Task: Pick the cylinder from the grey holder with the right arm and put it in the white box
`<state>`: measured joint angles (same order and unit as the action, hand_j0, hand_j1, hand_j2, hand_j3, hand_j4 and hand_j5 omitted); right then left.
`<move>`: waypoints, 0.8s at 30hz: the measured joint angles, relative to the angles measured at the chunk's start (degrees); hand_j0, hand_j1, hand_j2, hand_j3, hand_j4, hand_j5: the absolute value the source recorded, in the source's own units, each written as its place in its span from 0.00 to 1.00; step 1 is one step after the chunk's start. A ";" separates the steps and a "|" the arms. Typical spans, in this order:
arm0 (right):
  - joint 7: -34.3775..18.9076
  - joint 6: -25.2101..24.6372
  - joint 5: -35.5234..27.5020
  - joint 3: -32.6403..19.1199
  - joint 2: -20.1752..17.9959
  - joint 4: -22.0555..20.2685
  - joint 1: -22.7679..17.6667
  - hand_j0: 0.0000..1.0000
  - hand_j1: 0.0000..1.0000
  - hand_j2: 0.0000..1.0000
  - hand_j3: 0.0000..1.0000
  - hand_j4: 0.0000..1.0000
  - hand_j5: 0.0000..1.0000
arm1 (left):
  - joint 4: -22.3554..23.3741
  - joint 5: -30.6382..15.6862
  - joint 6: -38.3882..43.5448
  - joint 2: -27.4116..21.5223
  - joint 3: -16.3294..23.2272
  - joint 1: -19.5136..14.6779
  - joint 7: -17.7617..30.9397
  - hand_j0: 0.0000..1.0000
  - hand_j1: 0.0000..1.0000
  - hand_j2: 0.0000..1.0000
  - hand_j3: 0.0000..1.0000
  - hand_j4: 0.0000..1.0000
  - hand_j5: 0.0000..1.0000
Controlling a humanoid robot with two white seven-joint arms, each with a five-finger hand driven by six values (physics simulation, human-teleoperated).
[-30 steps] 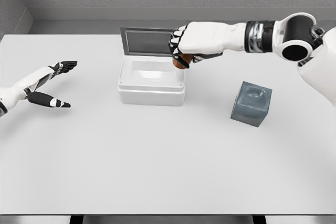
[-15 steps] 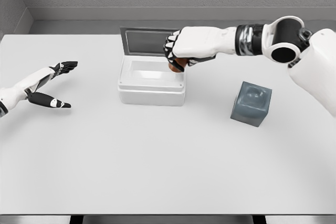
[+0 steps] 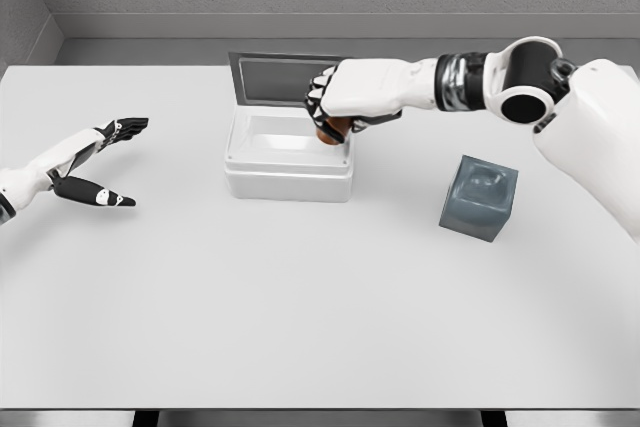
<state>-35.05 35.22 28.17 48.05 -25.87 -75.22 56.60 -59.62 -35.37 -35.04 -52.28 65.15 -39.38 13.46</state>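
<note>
The right hand (image 3: 335, 107) is curled into a tight fist around the cylinder (image 3: 330, 133), fingers wrapped down over its top so that only the brown lower end shows beneath the knuckles. The hand's dark finger joints face left, and the palm side is turned down toward the box. The cylinder hangs in that grasp over the right part of the white box (image 3: 288, 157), its lower end at about the level of the box's rim; whether it touches the rim or the inside cannot be told from this view.

The right arm reaches in from the upper right, its white forearm running nearly level across the back of the counter (image 3: 300, 297), with a dark-banded wrist and a round black joint near the shoulder.

The white box stands open near the back middle of the counter, its lid (image 3: 275, 79) raised upright behind it, showing a grey inner face. The inside of the box looks pale and shallow.

The grey holder (image 3: 479, 197) sits well apart to the right of the box, a dark cube with a round socket in its top.

The left hand (image 3: 95, 162) rests at the far left edge, fingers spread and holding nothing, just above the counter.
</note>
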 measured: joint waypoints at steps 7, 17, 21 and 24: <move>0.01 -0.02 0.38 0.09 0.59 0.67 0.53 0.22 0.22 0.22 0.22 0.22 0.22 | -0.01 0.25 0.00 0.18 0.00 0.09 0.00 1.00 1.00 1.00 1.00 1.00 1.00; 0.01 -0.05 2.77 0.01 0.67 0.97 0.62 1.00 1.00 1.00 1.00 1.00 1.00 | -0.03 0.29 0.00 0.26 0.00 0.09 0.00 1.00 1.00 1.00 1.00 1.00 1.00; 0.02 -0.06 2.77 -0.18 0.45 0.72 0.53 1.00 1.00 1.00 1.00 1.00 1.00 | -0.03 0.29 0.00 0.26 0.00 0.09 0.00 1.00 1.00 1.00 1.00 1.00 1.00; 0.02 -0.06 2.74 -0.54 0.35 0.00 0.70 1.00 1.00 1.00 1.00 1.00 1.00 | -0.03 0.29 0.00 0.26 0.00 0.09 0.00 1.00 1.00 1.00 1.00 1.00 1.00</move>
<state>-35.03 35.16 30.90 47.51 -25.52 -75.22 57.30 -59.65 -35.09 -35.04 -52.01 65.15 -39.29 13.45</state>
